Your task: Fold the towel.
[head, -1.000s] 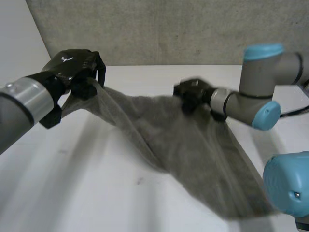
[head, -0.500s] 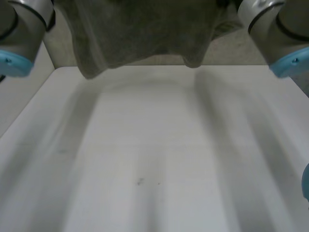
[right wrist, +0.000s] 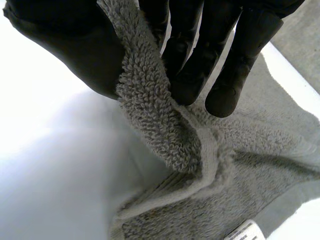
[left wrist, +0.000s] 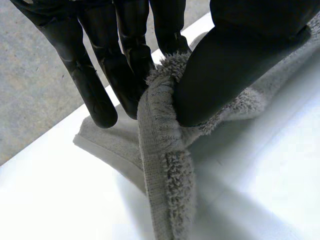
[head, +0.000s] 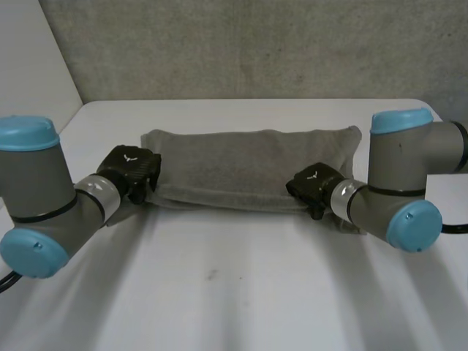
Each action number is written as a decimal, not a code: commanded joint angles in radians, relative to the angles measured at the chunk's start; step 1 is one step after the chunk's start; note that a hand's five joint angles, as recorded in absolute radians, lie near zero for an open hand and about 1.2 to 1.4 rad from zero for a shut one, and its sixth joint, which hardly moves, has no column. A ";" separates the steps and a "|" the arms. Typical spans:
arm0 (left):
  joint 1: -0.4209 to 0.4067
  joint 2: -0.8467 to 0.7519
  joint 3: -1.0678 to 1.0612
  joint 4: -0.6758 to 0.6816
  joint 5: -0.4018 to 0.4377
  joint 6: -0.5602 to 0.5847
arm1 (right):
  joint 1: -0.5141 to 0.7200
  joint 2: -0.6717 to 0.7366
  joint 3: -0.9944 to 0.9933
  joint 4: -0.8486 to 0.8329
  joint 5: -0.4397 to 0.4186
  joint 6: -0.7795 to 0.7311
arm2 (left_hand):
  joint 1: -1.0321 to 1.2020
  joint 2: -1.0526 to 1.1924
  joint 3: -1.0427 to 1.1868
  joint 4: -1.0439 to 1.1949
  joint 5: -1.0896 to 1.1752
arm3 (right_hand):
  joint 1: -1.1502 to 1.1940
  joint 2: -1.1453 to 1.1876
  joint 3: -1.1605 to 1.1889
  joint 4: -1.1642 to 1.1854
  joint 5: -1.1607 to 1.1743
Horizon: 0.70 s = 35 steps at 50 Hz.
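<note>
While the left hand (head: 132,172) and right hand (head: 313,183) pinch its near edge, the towel (head: 241,164) lies lengthwise left to right.

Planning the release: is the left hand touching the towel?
Touching. In the left wrist view, the left hand pinches the edge of the towel between its thumb and fingers.
</note>
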 commanded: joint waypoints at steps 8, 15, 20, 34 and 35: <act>0.020 0.105 -0.064 0.001 -0.001 0.002 | -0.072 -0.170 0.268 -0.272 0.010 0.187 | 0.214 0.178 0.179 0.177 0.194 | -0.779 -0.768 -0.773 -0.787 -0.777; 0.040 0.122 -0.076 0.002 -0.001 -0.001 | -0.142 -0.180 0.308 -0.300 0.006 0.354 | 0.214 0.178 0.179 0.177 0.194 | -0.782 -0.771 -0.777 -0.791 -0.780; 0.040 0.122 -0.090 0.012 -0.001 -0.003 | -0.189 -0.171 0.340 -0.319 0.001 0.472 | 0.214 0.178 0.179 0.177 0.194 | -0.776 -0.765 -0.771 -0.785 -0.774; 0.041 0.122 -0.122 0.055 -0.001 -0.009 | -0.195 -0.146 0.360 -0.324 -0.033 0.589 | 0.214 0.178 0.179 0.177 0.194 | -0.773 -0.763 -0.768 -0.782 -0.771; 0.041 0.122 -0.122 0.056 -0.001 -0.014 | -0.195 -0.146 0.361 -0.323 -0.039 0.607 | 0.214 0.178 0.179 0.177 0.194 | -0.773 -0.763 -0.768 -0.782 -0.771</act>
